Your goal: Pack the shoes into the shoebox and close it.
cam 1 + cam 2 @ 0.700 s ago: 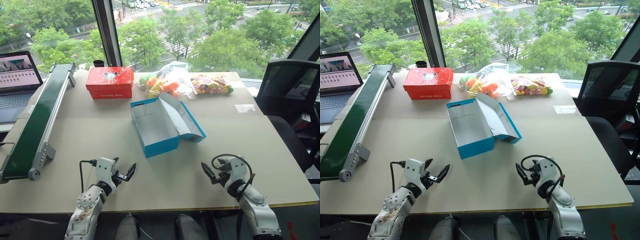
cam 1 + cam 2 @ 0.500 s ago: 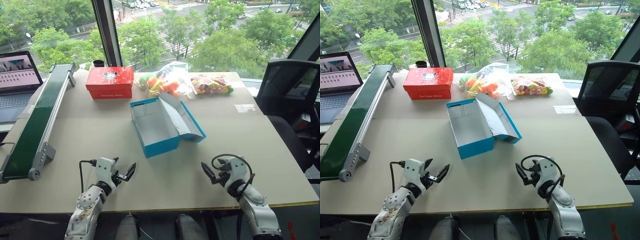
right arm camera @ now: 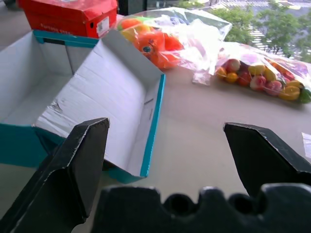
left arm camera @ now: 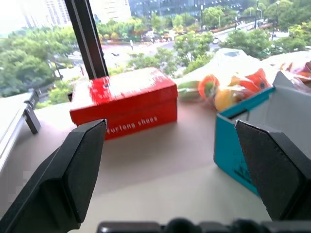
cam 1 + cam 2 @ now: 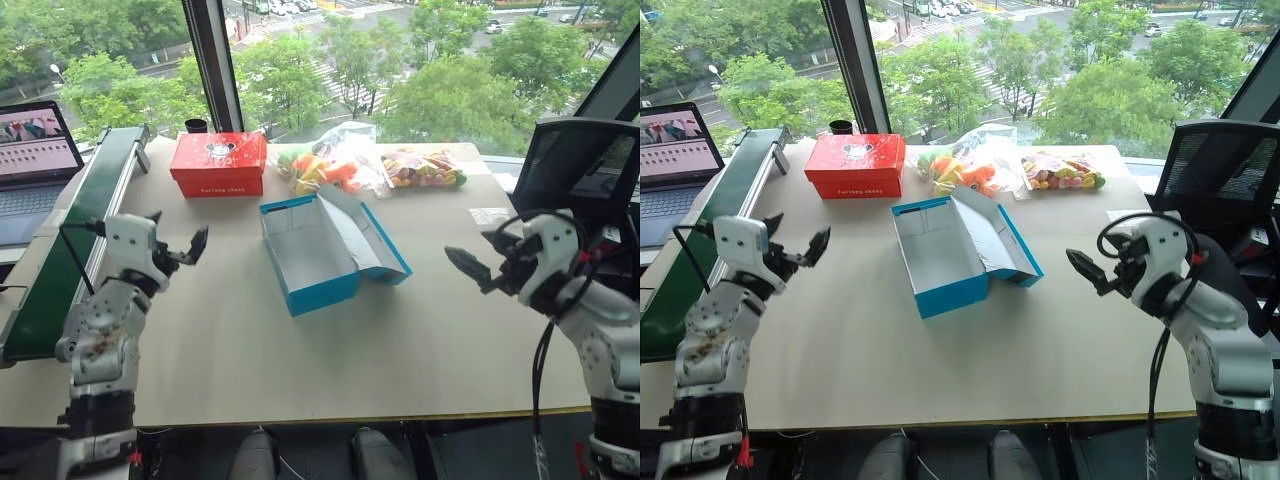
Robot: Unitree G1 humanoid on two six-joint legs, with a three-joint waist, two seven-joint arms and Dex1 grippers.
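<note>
The blue shoebox (image 5: pixel 322 248) stands open near the middle of the table (image 5: pixel 250 340). Its lid (image 5: pixel 366 236) leans back to the right side, and the white inside is empty as far as one can see. The left hand (image 5: pixel 175 247) is raised above the table on the left of the shoebox, well apart from it, with its two black fingers wide and nothing between them. The right hand (image 5: pixel 478 264) is raised on the right of the shoebox, also well apart, and its fingers are wide too and hold nothing.

Behind the shoebox, near the window, a red box (image 5: pixel 219 164) lies on the table. Beside it to the right are clear bags of orange toys (image 5: pixel 330 165) and another bag of small colourful pieces (image 5: pixel 424 168). A green conveyor belt (image 5: pixel 75 240) runs along the left edge of the table, with a laptop (image 5: pixel 32 150) beyond it. A black chair (image 5: pixel 580 180) stands at the right side.
</note>
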